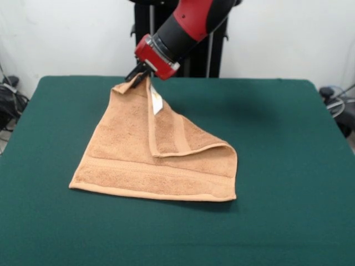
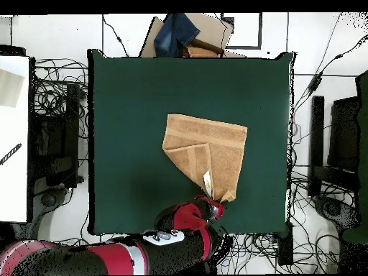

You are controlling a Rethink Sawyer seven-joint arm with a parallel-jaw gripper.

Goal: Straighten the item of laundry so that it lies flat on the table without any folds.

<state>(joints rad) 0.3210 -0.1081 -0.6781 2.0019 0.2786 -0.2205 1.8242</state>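
The tan towel (image 1: 161, 160) lies on the green table (image 1: 288, 138) with one corner folded over and lifted toward the robot's side. Its small white tag (image 1: 156, 102) hangs near the raised corner. My gripper (image 1: 136, 76) is shut on that raised corner and holds it a little above the table. The towel's front edge lies flat with its border band showing. In the overhead view the towel (image 2: 208, 147) sits right of centre, and the gripper (image 2: 215, 208) holds its corner near the table's bottom edge (image 2: 144, 228).
The red and black arm (image 1: 188, 25) comes down from the top. A cardboard box with blue cloth (image 2: 188, 34) stands beyond the table's far edge. Cables (image 2: 57, 108) and dark equipment (image 2: 341, 136) lie on the floor on both sides.
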